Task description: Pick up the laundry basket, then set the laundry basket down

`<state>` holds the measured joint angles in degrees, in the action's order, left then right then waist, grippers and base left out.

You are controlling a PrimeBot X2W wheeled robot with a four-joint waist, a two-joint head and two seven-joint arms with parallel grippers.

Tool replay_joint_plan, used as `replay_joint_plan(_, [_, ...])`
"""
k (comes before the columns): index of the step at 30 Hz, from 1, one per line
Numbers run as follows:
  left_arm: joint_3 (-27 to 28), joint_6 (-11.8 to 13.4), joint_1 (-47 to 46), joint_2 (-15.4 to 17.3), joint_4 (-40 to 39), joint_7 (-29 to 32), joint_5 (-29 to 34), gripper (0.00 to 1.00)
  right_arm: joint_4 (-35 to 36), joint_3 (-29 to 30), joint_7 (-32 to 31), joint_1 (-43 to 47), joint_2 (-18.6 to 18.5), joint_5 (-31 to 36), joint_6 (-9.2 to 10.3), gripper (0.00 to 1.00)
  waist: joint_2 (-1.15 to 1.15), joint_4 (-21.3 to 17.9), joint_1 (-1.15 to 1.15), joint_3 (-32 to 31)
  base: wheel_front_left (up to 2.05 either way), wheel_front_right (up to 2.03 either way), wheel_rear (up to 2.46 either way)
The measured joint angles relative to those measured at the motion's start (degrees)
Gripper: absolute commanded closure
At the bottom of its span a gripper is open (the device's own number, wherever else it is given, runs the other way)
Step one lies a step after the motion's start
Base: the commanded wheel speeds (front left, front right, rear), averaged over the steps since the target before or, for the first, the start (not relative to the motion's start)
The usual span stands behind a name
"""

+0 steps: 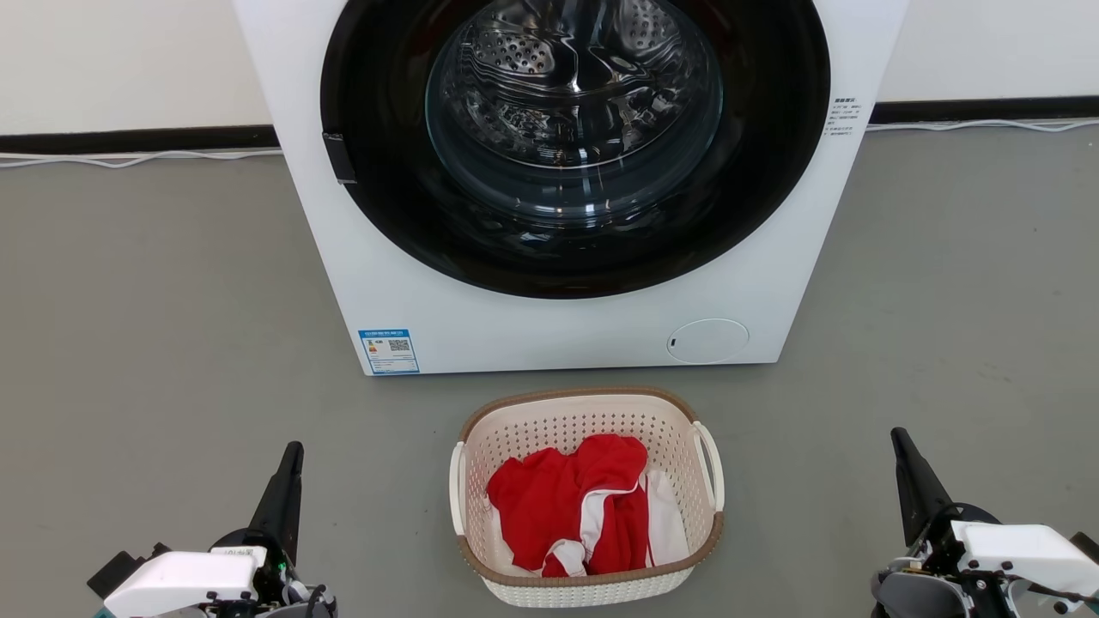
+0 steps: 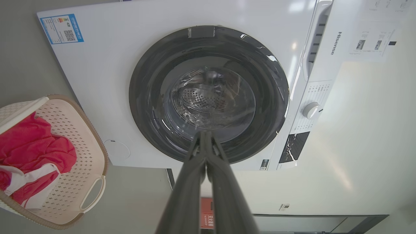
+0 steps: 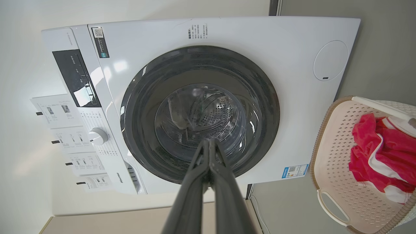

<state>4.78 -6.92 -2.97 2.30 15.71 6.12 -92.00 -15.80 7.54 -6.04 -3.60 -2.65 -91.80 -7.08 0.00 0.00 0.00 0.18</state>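
Both closed: left tool (image 2: pixel 204 134), right tool (image 3: pixel 210 141); laundry basket (image 2: pixel 85 143) partly cropped

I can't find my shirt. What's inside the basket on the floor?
Inside the laundry basket lies crumpled red clothing with white trim. It covers most of the bottom, so anything under it is hidden.

The laundry basket (image 1: pixel 592 588), cream perforated plastic with a brown woven-look rim and a white loop handle on each side, stands upright on the grey floor (image 1: pixel 172 343) just before the washing machine (image 1: pixel 558 335), holding crumpled red-and-white clothing (image 1: pixel 567 506).
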Motion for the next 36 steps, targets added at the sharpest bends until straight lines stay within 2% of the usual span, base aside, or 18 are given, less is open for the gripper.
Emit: replay_joint_plan(36, [0.0,0.0,0.0,0.0,0.0,0.0,0.0,1.0,0.0,0.0,0.0,0.0,0.0,0.0,0.0,1.0,0.0,0.0,0.0,0.0,0.0,0.0,0.0])
